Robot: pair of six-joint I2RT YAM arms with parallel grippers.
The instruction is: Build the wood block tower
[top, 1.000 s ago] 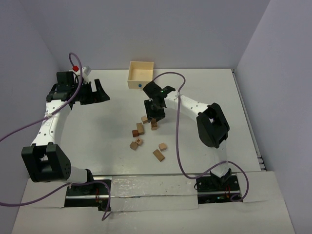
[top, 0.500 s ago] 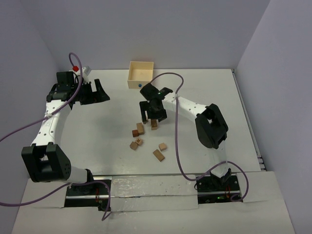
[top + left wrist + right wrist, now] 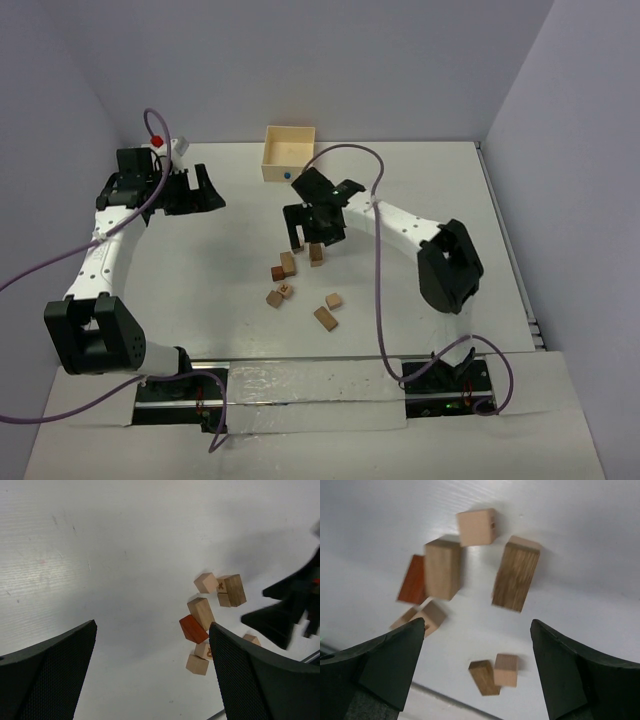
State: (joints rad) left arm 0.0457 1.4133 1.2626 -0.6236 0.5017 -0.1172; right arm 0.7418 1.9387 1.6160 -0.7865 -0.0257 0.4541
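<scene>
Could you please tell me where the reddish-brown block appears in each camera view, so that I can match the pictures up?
Top external: the reddish-brown block lies just left of and slightly below the picture's centre.
Left wrist: it lies right of centre, in the lower half.
Right wrist: it lies left of centre, partly blurred.
Shared landmark: the tall tan block sits right beside it in all three views.

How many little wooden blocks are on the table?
10: pale cube, dark brick and tan brick together farthest back; red one beside the tan; two small cubes nearer; a pair nearest. The dark brick lies on two more small cubes.
</scene>
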